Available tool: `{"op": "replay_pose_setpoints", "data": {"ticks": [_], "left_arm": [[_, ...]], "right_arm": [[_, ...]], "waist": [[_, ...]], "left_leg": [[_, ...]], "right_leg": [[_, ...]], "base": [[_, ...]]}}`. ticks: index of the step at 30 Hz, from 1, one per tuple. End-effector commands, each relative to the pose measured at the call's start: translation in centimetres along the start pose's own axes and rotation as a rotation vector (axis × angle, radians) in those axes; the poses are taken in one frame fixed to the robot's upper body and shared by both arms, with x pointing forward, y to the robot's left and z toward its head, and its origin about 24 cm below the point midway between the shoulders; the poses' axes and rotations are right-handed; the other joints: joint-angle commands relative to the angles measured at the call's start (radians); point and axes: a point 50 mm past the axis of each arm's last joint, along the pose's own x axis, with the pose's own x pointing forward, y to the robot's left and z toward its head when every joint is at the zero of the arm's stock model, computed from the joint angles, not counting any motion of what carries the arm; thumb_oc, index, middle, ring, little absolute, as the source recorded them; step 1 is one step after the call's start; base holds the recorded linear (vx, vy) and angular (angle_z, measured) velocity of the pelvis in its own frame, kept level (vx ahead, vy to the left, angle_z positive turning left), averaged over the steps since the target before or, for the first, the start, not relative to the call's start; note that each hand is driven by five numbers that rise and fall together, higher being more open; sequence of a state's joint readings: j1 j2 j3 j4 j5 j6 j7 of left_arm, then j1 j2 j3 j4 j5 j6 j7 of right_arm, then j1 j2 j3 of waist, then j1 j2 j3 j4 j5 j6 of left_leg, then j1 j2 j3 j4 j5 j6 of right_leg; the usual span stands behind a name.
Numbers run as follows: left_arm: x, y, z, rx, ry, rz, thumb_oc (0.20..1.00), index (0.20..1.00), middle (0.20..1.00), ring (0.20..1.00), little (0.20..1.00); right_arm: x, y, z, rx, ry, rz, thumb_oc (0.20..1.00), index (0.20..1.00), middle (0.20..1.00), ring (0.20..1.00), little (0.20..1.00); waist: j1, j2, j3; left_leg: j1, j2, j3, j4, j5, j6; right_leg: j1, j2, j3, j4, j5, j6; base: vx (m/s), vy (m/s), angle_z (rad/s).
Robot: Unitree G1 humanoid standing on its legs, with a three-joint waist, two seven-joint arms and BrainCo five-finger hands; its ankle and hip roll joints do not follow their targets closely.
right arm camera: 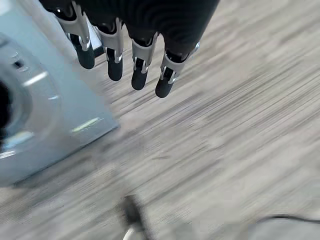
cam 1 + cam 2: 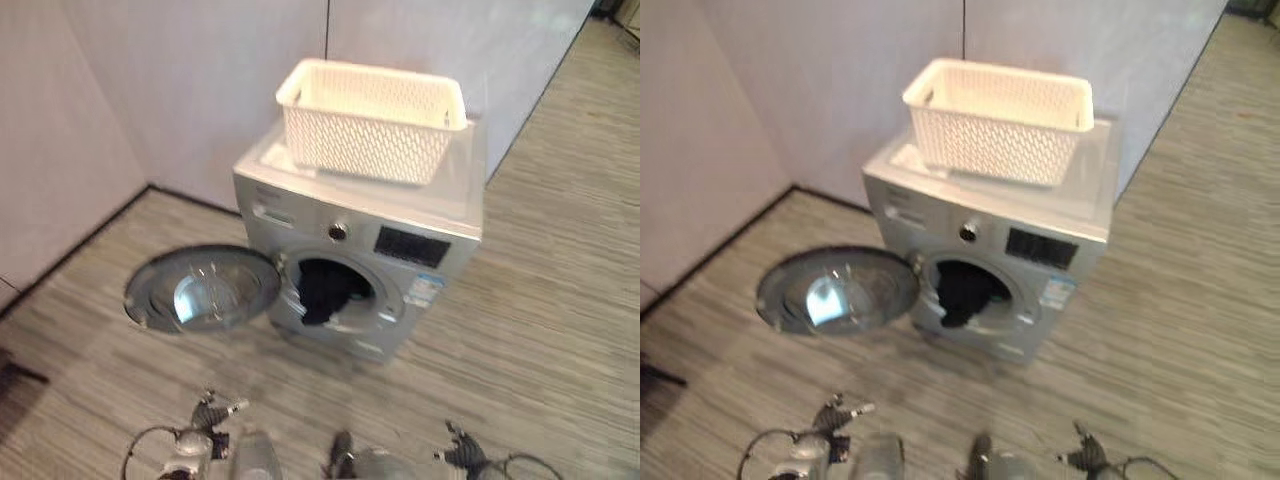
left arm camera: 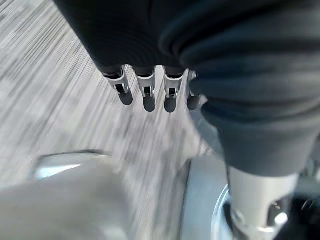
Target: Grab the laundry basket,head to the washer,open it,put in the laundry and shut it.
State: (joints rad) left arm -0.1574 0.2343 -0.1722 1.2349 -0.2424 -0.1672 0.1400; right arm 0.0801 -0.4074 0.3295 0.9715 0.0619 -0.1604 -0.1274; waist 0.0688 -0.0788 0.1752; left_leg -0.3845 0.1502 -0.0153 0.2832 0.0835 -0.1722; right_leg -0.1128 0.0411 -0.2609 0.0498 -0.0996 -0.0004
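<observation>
A silver front-loading washer (image 2: 400,245) stands against the pale wall. Its round door (image 2: 205,290) is swung wide open to the left. Dark laundry (image 2: 325,290) lies in the drum opening and hangs a little over its lip. A white lattice laundry basket (image 2: 370,120) sits upright on the washer's top; what is in it is hidden. My left hand (image 3: 147,92) hangs over the floor with straight fingers and holds nothing. My right hand (image 1: 115,55) also hangs with straight fingers, empty, beside the washer's front (image 1: 45,110).
Grey striped wood-look floor (image 2: 540,320) spreads around the washer, with room in front and to the right. Pale walls meet in a corner behind and to the left of the machine.
</observation>
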Motion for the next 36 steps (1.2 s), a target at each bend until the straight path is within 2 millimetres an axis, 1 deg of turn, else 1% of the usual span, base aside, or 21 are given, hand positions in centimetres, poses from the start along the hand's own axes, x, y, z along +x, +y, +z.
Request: {"op": "replay_pose_setpoints", "data": {"ticks": [1, 3, 4, 5, 6, 9, 10, 16, 18, 19, 20, 22, 25, 26, 27, 29, 30, 33, 34, 35, 36], "left_arm": [[0.6, 0.8, 2.8, -0.088, -0.09, 0.01, 1.0, 1.0, 1.0, 1.0, 1.0], [0.6, 1.3, 3.1, -0.078, -0.098, 0.016, 1.0, 1.0, 1.0, 1.0, 1.0], [0.6, 1.4, 3.2, -0.078, -0.099, 0.016, 1.0, 1.0, 1.0, 1.0, 1.0], [0.6, 1.5, 2.9, -0.087, -0.097, 0.02, 1.0, 1.0, 1.0, 1.0, 1.0], [0.5, 1.4, 2.5, -0.095, -0.09, 0.016, 1.0, 1.0, 1.0, 1.0, 1.0], [0.3, 1.3, 1.9, -0.108, -0.079, 0.01, 1.0, 1.0, 1.0, 1.0, 1.0], [0.3, 1.7, 2.5, -0.099, -0.103, 0.017, 1.0, 1.0, 1.0, 1.0, 1.0], [0.8, 2.5, 4.6, -0.139, -0.14, 0.074, 1.0, 1.0, 1.0, 1.0, 1.0], [1.2, 4.3, 5.7, -0.307, -0.135, 0.153, 1.0, 1.0, 1.0, 1.0, 1.0], [1.2, 4.3, 5.7, -0.307, -0.135, 0.153, 1.0, 1.0, 1.0, 1.0, 1.0], [1.4, 5.4, 6.9, -0.473, -0.131, 0.176, 1.0, 1.0, 1.0, 1.0, 1.0], [1.5, 5.6, 7.4, -0.503, -0.137, 0.175, 1.0, 1.0, 1.0, 1.0, 1.0], [1.7, 6.8, 10.2, -0.641, -0.18, 0.193, 1.0, 1.0, 1.0, 1.0, 1.0], [1.7, 6.8, 10.2, -0.641, -0.18, 0.193, 1.0, 1.0, 1.0, 1.0, 1.0], [1.6, 7.4, 12.8, -0.698, -0.229, 0.192, 1.0, 1.0, 1.0, 1.0, 1.0], [1.5, 7.7, 14.2, -0.736, -0.255, 0.194, 1.0, 1.0, 1.0, 1.0, 1.0], [1.3, 8.1, 16.7, -0.776, -0.299, 0.186, 1.0, 1.0, 1.0, 1.0, 1.0], [0.2, 9.7, 21.4, -0.828, -0.403, 0.183, 1.0, 1.0, 1.0, 1.0, 1.0], [0.2, 9.7, 21.4, -0.828, -0.403, 0.183, 1.0, 1.0, 1.0, 1.0, 1.0], [-0.9, 10.8, 24.3, -0.858, -0.478, 0.184, 1.0, 1.0, 1.0, 1.0, 1.0], [-1.4, 11.5, 25.2, -0.875, -0.501, 0.195, 1.0, 1.0, 1.0, 1.0, 1.0]], "right_arm": [[-0.7, -1.7, -1.2, -0.032, 0.005, -0.038, 1.0, 1.0, 1.0, 1.0, 1.0], [-0.3, -1.9, -1.0, -0.05, 0.017, -0.048, 1.0, 1.0, 1.0, 1.0, 1.0], [-0.3, -1.8, -1.0, -0.05, 0.016, -0.047, 1.0, 1.0, 1.0, 1.0, 1.0], [-0.1, -2.0, -1.2, -0.055, 0.041, -0.054, 1.0, 1.0, 1.0, 1.0, 1.0], [-0.1, -1.6, -1.2, -0.055, 0.046, -0.043, 1.0, 1.0, 1.0, 1.0, 1.0], [0.2, -1.4, -0.6, -0.063, 0.028, -0.031, 1.0, 1.0, 1.0, 1.0, 1.0], [0.5, -1.3, 0.3, -0.069, 0.0, -0.028, 1.0, 1.0, 1.0, 1.0, 1.0], [1.1, -0.2, 3.8, -0.072, -0.122, 0.019, 1.0, 1.0, 1.0, 1.0, 1.0], [1.2, 0.0, 4.7, -0.051, -0.156, 0.021, 1.0, 1.0, 1.0, 1.0, 1.0], [1.2, 0.0, 4.7, -0.051, -0.156, 0.021, 1.0, 1.0, 1.0, 1.0, 1.0], [1.3, -0.1, 4.5, -0.039, -0.137, 0.016, 1.0, 1.0, 1.0, 1.0, 1.0], [1.3, -0.2, 4.4, -0.035, -0.129, 0.013, 1.0, 1.0, 1.0, 1.0, 1.0], [1.7, -0.7, 4.6, -0.012, -0.109, -0.005, 1.0, 1.0, 1.0, 1.0, 1.0], [1.7, -0.7, 4.6, -0.012, -0.109, -0.005, 1.0, 1.0, 1.0, 1.0, 1.0], [1.8, -0.8, 5.1, 0.003, -0.121, -0.003, 1.0, 1.0, 1.0, 1.0, 1.0], [1.9, -0.8, 5.6, 0.008, -0.134, -0.002, 1.0, 1.0, 1.0, 1.0, 1.0], [2.0, -1.0, 6.6, 0.021, -0.17, -0.002, 1.0, 1.0, 1.0, 1.0, 1.0], [1.9, -1.1, 8.1, 0.049, -0.234, 0.007, 1.0, 1.0, 1.0, 1.0, 1.0], [1.9, -1.1, 8.2, 0.049, -0.234, 0.007, 1.0, 1.0, 1.0, 1.0, 1.0], [1.7, -1.1, 9.0, 0.056, -0.284, 0.014, 1.0, 1.0, 1.0, 1.0, 1.0], [1.5, -1.2, 9.2, 0.062, -0.303, 0.018, 1.0, 1.0, 1.0, 1.0, 1.0]], "waist": [[0.009, 0.0, 0.041], [0.041, -0.011, 0.059], [0.042, -0.013, 0.062], [0.047, -0.012, 0.058], [0.05, -0.008, 0.058], [0.057, -0.024, 0.057], [0.065, -0.065, 0.073], [0.064, -0.12, 0.111], [0.051, -0.158, 0.139], [0.051, -0.158, 0.139], [0.036, -0.192, 0.153], [0.032, -0.199, 0.154], [0.015, -0.226, 0.17], [0.015, -0.226, 0.169], [0.001, -0.237, 0.192], [-0.005, -0.241, 0.201], [-0.018, -0.244, 0.22], [-0.047, -0.25, 0.248], [-0.047, -0.25, 0.247], [-0.068, -0.262, 0.267], [-0.076, -0.266, 0.273]], "left_leg": [[0.003, -0.031, 0.021, -0.199, 0.165, 0.073], [-0.018, -0.054, -0.055, -0.311, 0.189, 0.05], [-0.014, -0.055, -0.053, -0.313, 0.19, 0.05], [0.016, -0.053, -0.063, -0.305, 0.161, 0.068], [0.023, -0.044, -0.066, -0.298, 0.178, 0.066], [0.014, -0.056, -0.069, -0.232, 0.156, 0.089], [-0.021, -0.078, -0.043, -0.146, 0.112, 0.11], [-0.081, -0.088, -0.008, -0.067, 0.045, 0.127], [-0.127, -0.087, 0.004, -0.008, 0.011, 0.131], [-0.127, -0.087, 0.004, -0.008, 0.011, 0.131], [-0.173, -0.088, 0.006, 0.052, -0.028, 0.134], [-0.191, -0.091, 0.004, 0.07, -0.036, 0.135], [-0.249, -0.092, 0.004, 0.132, -0.071, 0.142], [-0.25, -0.092, 0.004, 0.132, -0.071, 0.142], [-0.282, -0.091, 0.006, 0.15, -0.083, 0.147], [-0.3, -0.095, 0.005, 0.153, -0.083, 0.148], [-0.328, -0.099, 0.003, 0.157, -0.084, 0.151], [-0.377, -0.098, 0.001, 0.171, -0.09, 0.156], [-0.378, -0.098, 0.001, 0.172, -0.09, 0.156], [-0.402, -0.098, -0.005, 0.205, -0.144, 0.156], [-0.421, -0.095, -0.005, 0.216, -0.148, 0.158]], "right_leg": [[0.224, -0.045, 0.064, -0.094, 0.038, 0.042], [0.256, -0.039, 0.126, -0.082, 0.002, 0.045], [0.258, -0.041, 0.128, -0.081, 0.001, 0.045], [0.266, -0.045, 0.152, -0.073, -0.015, 0.064], [0.261, -0.04, 0.163, -0.073, -0.011, 0.058], [0.25, -0.061, 0.196, -0.066, -0.019, 0.07], [0.218, -0.085, 0.233, -0.061, -0.007, 0.076], [0.155, -0.105, 0.251, -0.078, 0.029, 0.098], [0.132, -0.109, 0.265, -0.085, 0.044, 0.105], [0.132, -0.109, 0.265, -0.085, 0.044, 0.105], [0.116, -0.113, 0.265, -0.088, 0.05, 0.112], [0.107, -0.114, 0.264, -0.088, 0.053, 0.114], [0.072, -0.114, 0.269, -0.08, 0.057, 0.12], [0.071, -0.114, 0.269, -0.079, 0.057, 0.12], [0.036, -0.116, 0.269, -0.064, 0.062, 0.123], [0.015, -0.115, 0.268, -0.056, 0.066, 0.124], [-0.023, -0.115, 0.263, -0.037, 0.075, 0.127], [-0.088, -0.111, 0.264, -0.01, 0.085, 0.132], [-0.089, -0.111, 0.264, -0.01, 0.085, 0.132], [-0.12, -0.106, 0.277, 0.008, 0.075, 0.136], [-0.142, -0.101, 0.28, 0.018, 0.078, 0.136]], "base": [[0.29, 0.072, -0.71], [0.31, 0.108, -0.57], [0.26, 0.162, -0.63], [0.1, 0.122, -0.55], [0.14, 0.224, -0.58], [0.12, 0.222, -1.04], [0.08, 0.146, -1.12], [0.0, 0.117, -0.31], [-0.05, 0.066, -0.22], [-0.04, 0.053, -0.26], [-0.02, 0.062, -0.06], [-0.03, 0.065, 0.12], [-0.03, 0.08, -0.1], [-0.06, 0.092, -0.03], [-0.05, 0.06, -0.03], [-0.07, 0.05, -0.02], [-0.08, 0.048, 0.02], [-0.08, 0.052, -0.01], [0.0, 0.047, -0.09], [0.0, 0.049, -0.13], [-0.04, 0.098, -0.27]]}}
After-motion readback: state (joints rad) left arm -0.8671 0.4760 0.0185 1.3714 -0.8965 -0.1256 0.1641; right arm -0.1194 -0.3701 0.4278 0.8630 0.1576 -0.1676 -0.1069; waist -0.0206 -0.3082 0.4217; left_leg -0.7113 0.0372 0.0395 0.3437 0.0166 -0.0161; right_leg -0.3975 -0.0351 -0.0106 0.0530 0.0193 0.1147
